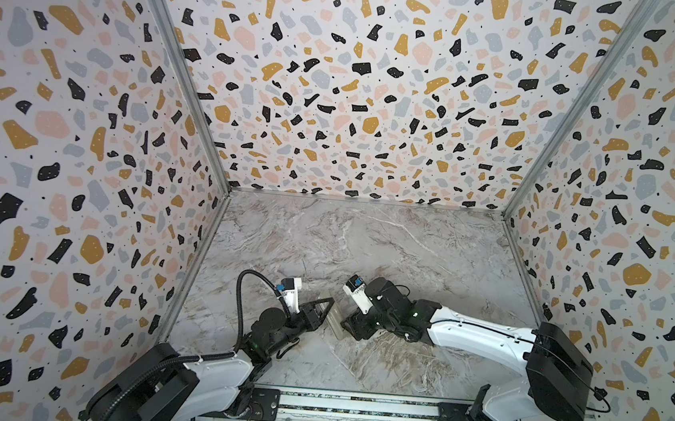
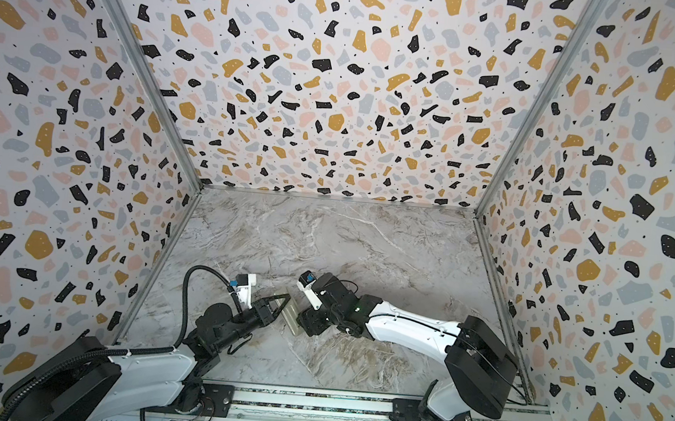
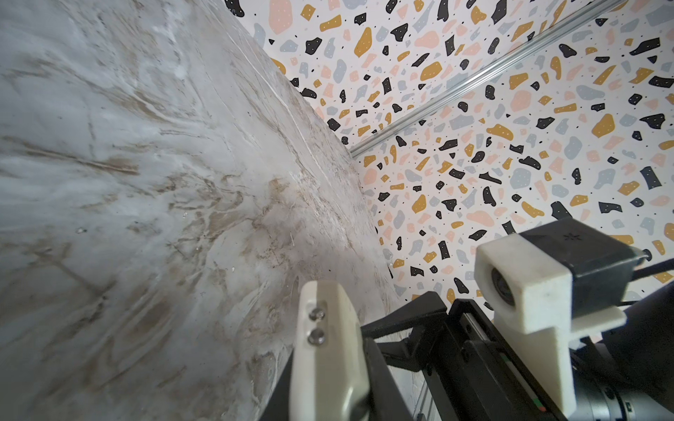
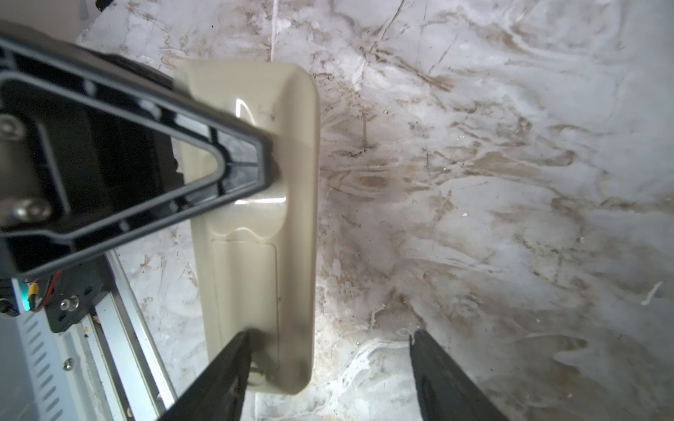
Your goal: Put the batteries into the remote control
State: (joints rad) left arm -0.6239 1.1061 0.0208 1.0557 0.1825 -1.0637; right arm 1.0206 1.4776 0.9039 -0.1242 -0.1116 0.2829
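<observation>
Left gripper [image 1: 330, 301] was spotted closed on the remote control [image 1: 336, 324], lower centre in both top views. Right gripper [image 4: 330, 333] was seen spread, one finger [image 4: 233, 368] touching the remote's end, marble table [image 4: 492, 182] underneath.

- The remote control [image 4: 255, 284] is partly covered by the left claw [image 4: 268, 164].
- The right claw [image 4: 330, 333] is cut off by its wrist view's edge.
- In both top views, the remote control's details are too small to be told.
</observation>
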